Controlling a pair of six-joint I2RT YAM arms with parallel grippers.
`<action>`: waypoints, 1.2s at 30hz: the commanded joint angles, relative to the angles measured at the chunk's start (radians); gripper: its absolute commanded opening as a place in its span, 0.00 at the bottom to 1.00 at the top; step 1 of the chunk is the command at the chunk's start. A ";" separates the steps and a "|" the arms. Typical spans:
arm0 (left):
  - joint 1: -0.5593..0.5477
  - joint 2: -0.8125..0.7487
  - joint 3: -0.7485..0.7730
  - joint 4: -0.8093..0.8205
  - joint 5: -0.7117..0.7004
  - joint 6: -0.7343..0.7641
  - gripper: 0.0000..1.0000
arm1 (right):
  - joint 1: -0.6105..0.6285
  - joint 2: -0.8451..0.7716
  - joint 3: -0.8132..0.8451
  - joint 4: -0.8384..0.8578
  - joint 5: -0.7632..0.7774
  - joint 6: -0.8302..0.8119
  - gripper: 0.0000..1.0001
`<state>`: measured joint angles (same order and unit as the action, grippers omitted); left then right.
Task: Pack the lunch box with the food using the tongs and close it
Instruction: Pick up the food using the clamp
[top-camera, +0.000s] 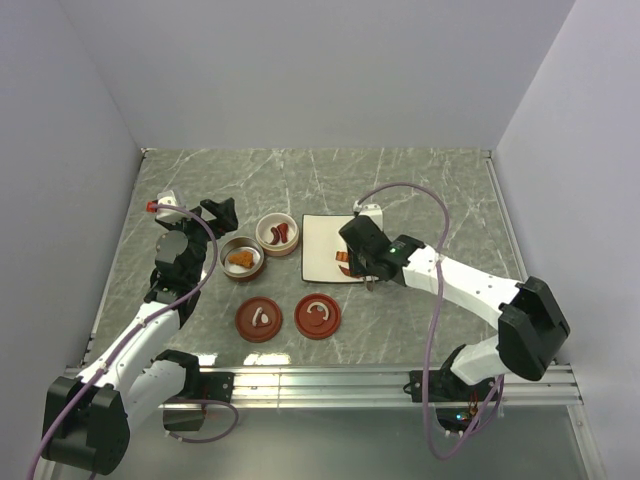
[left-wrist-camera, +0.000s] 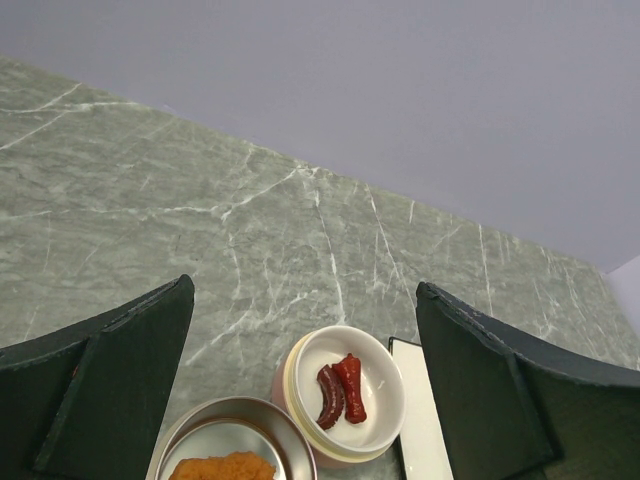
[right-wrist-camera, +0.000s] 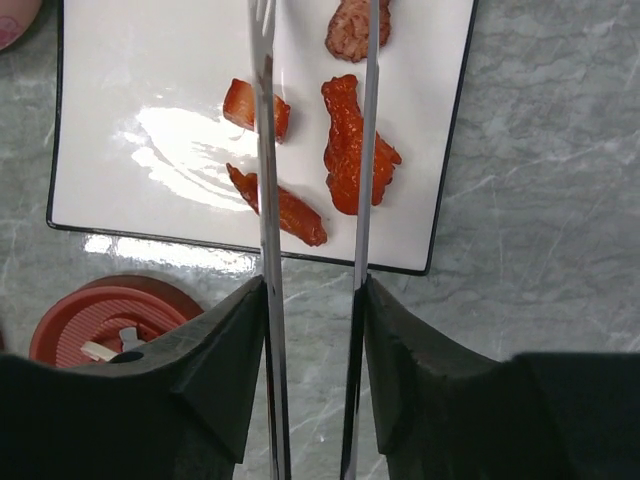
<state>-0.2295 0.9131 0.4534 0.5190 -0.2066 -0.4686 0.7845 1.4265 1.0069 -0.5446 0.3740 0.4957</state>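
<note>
Your right fingers (right-wrist-camera: 215, 380) clamped the tongs (right-wrist-camera: 268, 200) mid-arm | arms flanked food (right-wrist-camera: 350, 145) on plate (right-wrist-camera: 150, 60) at 12 o'clock | pieces looked soft, light, glossy-slick: pinch mid-strip, gently | your left fingers (left-wrist-camera: 110, 370) spread wide, empty

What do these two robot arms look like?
The left arm and right arm are white segments joined by chunky black housings. A purple cable loops along each. Their fingers are flat matt-black wedges. A small green light glows near the right wrist.
</note>
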 joint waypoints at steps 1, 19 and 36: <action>0.004 -0.025 -0.005 0.042 0.010 -0.013 0.99 | -0.005 -0.054 -0.010 -0.003 0.037 0.027 0.50; 0.004 -0.028 -0.007 0.044 0.013 -0.011 0.99 | -0.005 -0.124 -0.050 -0.038 0.101 0.066 0.53; 0.004 -0.029 -0.009 0.044 0.015 -0.013 0.99 | -0.007 -0.163 -0.067 -0.052 0.143 0.078 0.53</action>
<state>-0.2295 0.8978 0.4469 0.5190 -0.2066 -0.4690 0.7845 1.2991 0.9440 -0.5964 0.4721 0.5575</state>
